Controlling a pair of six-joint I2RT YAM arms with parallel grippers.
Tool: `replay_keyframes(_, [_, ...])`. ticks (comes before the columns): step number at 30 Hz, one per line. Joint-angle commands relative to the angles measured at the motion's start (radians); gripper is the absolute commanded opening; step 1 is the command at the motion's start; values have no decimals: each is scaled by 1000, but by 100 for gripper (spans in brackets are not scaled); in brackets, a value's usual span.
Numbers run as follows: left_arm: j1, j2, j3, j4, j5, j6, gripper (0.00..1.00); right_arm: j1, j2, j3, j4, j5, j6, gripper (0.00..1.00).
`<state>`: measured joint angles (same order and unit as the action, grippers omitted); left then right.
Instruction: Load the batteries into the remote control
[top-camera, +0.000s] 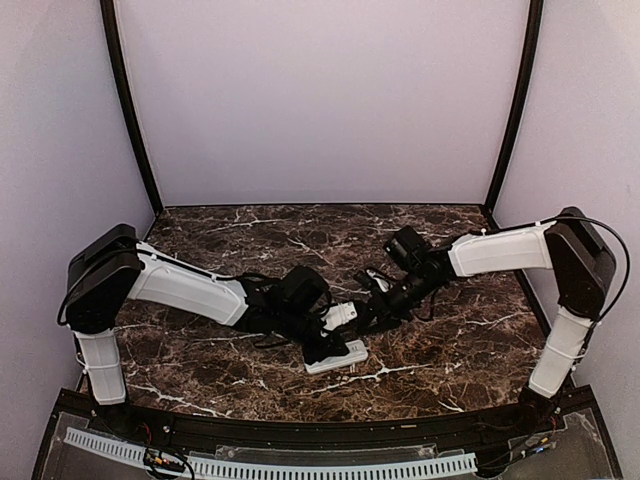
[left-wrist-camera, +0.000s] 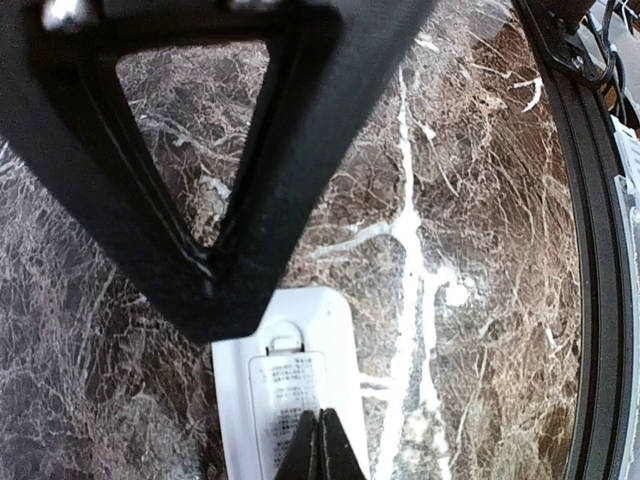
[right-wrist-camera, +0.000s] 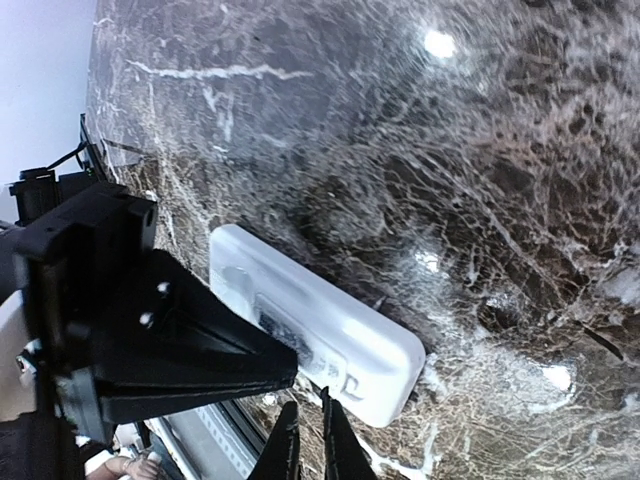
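The table (top-camera: 447, 221) under me is glossy dark brown marble, threaded with white veins and throwing back spots of light. On it, between my two arms and towards the near edge, lies the remote control (top-camera: 337, 357). It is a slim slab of smooth white plastic with rounded corners, flat on the stone. Its back is up: I can see a printed label (left-wrist-camera: 288, 385) and above it a small curved latch tab (left-wrist-camera: 283, 338) on the battery cover. The cover looks seated, so I cannot see what the compartment holds.

From above, its long axis runs roughly across the table, left to right, with the right end tipped slightly away from my bases. Which end carries the screen I cannot tell.

My left pincer (left-wrist-camera: 320, 445) is pressed together with nothing between the tips, and they point down at the label — touching it or just over it, I cannot say. My right pincer (right-wrist-camera: 308, 445) stands a sliver apart and holds nothing, just beside the remote's end. Its black, open triangular finger looms over that end in the left wrist view.
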<state>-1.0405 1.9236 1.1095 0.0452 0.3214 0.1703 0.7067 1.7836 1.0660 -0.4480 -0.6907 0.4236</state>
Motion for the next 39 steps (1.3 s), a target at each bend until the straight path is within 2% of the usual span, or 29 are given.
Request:
replay_keyframes(1, [11,-69,-9,-129,-15,13,6,-4,-47,44,-23,23,-50,8])
replay_keyframes(4, [24,-133,-14,-79,-20,6,16,-5,-71,96,-58,56,-104,11])
replay_keyframes(6, [39,-182,-13,-61,-39,2,26,-4,-99,120,-67,83,-152,19])
replay_keyframes(8, [50,-238,-20,-50,-95,-10,43,-5,-121,139,-69,95,-209,27])
replay_keyframes(9, [56,-279,-26,-49,-122,-15,57,-4,-129,152,-72,102,-235,32])
replay_keyframes(10, [60,-300,-39,-49,-179,-28,77,-4,-134,165,-75,107,-265,36])
replay_keyframes(12, [66,-359,-64,-48,-268,-52,96,-1,-140,199,-75,109,-324,50])
replay_keyframes(13, [69,-399,-72,-51,-289,-62,97,1,-142,212,-74,111,-356,57])
replay_keyframes(14, [79,-418,-90,-57,-360,-84,99,7,-142,225,-69,119,-388,68])
replay_keyframes(15, [87,-455,-99,-71,-388,-99,99,14,-141,238,-64,137,-424,89])
replay_keyframes(16, [106,-473,-115,-79,-434,-133,99,25,-138,252,-62,158,-482,97])
replay_keyframes(22, [222,-612,-180,-173,-554,-264,99,193,-87,315,-80,312,-828,99])
replay_keyframes(26, [245,-673,-204,-236,-625,-285,99,297,-10,321,-95,392,-1014,99])
replay_keyframes(33, [253,-730,-277,-211,-641,-306,99,411,223,492,-290,509,-1103,99])
replay_keyframes(39, [254,-738,-299,-196,-644,-308,99,443,298,499,-347,580,-1106,99])
